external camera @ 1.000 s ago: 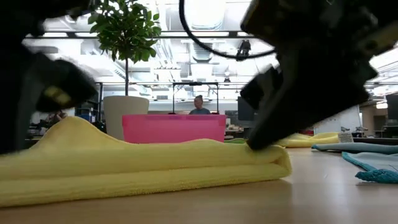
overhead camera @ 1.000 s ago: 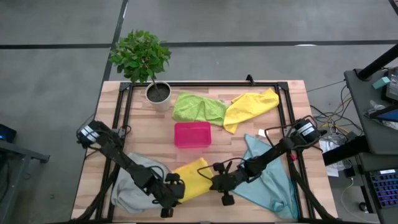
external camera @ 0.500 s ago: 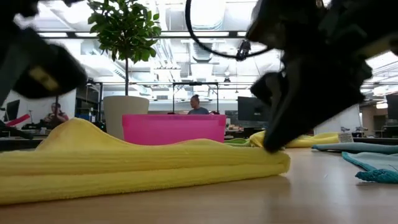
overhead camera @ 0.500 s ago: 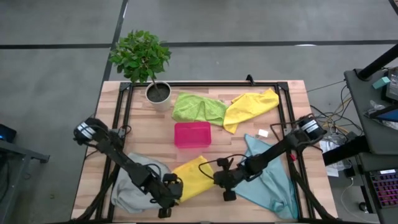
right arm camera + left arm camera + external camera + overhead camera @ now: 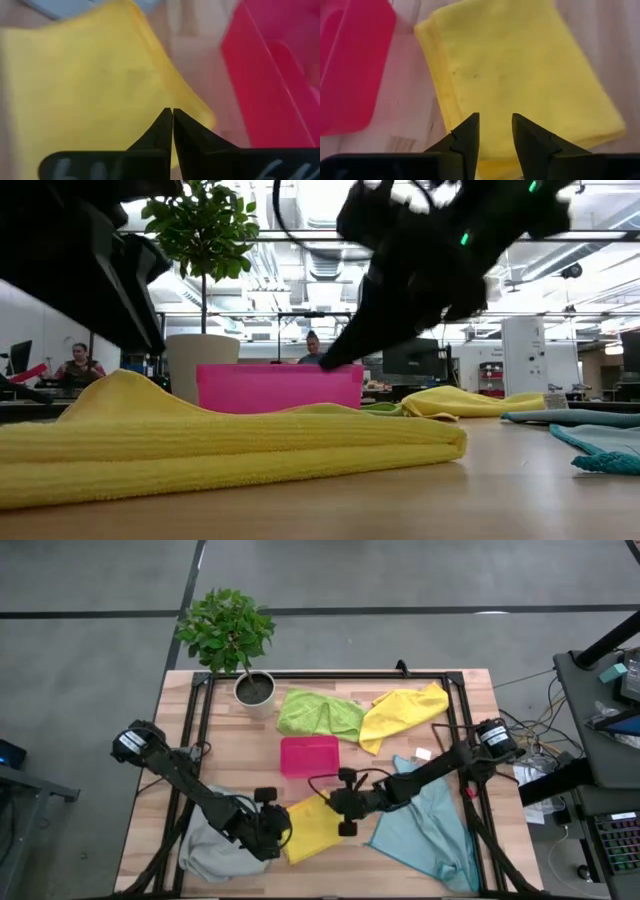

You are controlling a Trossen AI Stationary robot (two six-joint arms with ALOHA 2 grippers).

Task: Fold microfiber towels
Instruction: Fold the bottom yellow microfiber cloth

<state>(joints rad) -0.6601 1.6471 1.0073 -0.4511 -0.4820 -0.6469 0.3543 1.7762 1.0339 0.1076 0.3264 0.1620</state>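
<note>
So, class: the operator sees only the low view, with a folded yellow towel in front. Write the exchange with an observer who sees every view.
Operator: Is either gripper holding the folded yellow towel?
Observer: No. The left gripper hovers over it, fingers apart and empty.
Operator: And the right gripper?
Observer: Shut, empty, above the towel's edge nearest the pink tray.
Operator: What else needs folding?
Observer: A grey towel lies crumpled under the left arm.

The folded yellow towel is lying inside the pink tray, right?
No. The folded yellow towel lies on the table beside the pink tray, not inside it. The high view shows bare wood between them.
</note>
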